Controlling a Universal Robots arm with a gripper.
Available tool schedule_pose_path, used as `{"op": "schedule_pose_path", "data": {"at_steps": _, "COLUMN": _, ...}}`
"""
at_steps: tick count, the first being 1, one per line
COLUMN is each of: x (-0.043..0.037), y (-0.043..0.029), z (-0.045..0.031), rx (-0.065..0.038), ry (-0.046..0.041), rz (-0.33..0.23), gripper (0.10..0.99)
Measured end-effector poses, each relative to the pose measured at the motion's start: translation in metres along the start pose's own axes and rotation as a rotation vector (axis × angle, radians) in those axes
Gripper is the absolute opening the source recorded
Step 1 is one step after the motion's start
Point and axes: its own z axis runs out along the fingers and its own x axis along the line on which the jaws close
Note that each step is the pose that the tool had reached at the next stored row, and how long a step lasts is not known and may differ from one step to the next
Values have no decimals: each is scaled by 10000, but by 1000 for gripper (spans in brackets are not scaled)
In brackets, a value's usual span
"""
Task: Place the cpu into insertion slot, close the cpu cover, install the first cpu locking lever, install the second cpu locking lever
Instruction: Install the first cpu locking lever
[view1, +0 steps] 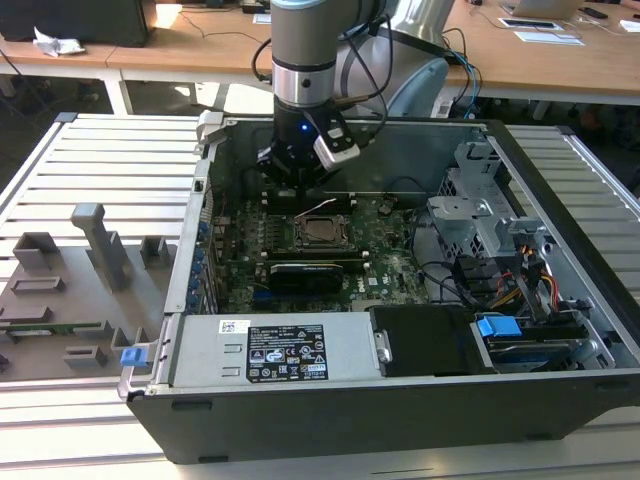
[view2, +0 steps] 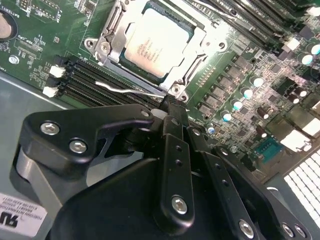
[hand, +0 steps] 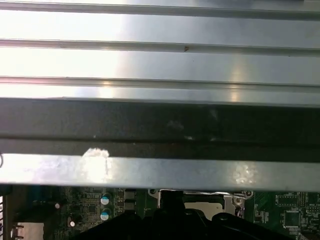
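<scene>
The cpu (view2: 157, 42) lies silver side up in the insertion slot (view1: 298, 235) on the green motherboard. The cpu cover (view2: 197, 50) is folded down flat around it, its window framing the chip. A thin silver locking lever (view2: 127, 89) runs along the socket's edge over the black memory slots; I cannot tell whether it is latched. My gripper (view2: 172, 106) is shut, its black fingers pressed together, the tip right at the lever's end by the socket corner. In the exterior view the gripper (view1: 303, 188) hangs just behind the socket. The cover (hand: 202, 204) also peeks past the gripper in the first wrist view.
The open computer case's far wall (hand: 160, 125) stands close behind the gripper. Inside the case are memory slots (view2: 85, 80), capacitors (view2: 240, 100), a drive cage (view1: 475, 215), cables (view1: 520, 275) and a power supply (view1: 270, 350). A grey fixture tray (view1: 70, 290) lies at the exterior view's left.
</scene>
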Motion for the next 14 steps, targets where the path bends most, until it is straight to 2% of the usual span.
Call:
{"op": "schedule_pose_path", "data": {"at_steps": 3, "x": 0, "y": 15, "z": 38, "rx": 4, "ry": 3, "rz": 77, "gripper": 106}}
{"op": "schedule_pose_path", "data": {"at_steps": 7, "x": -12, "y": 75, "z": 61, "rx": 5, "ry": 2, "rz": 243, "gripper": 106}}
{"op": "schedule_pose_path", "data": {"at_steps": 10, "x": -48, "y": 117, "z": 73, "rx": 7, "ry": 4, "rz": 249, "gripper": 106}}
{"op": "schedule_pose_path", "data": {"at_steps": 14, "x": -136, "y": 132, "z": 97, "rx": 8, "ry": 3, "rz": 252, "gripper": 106}}
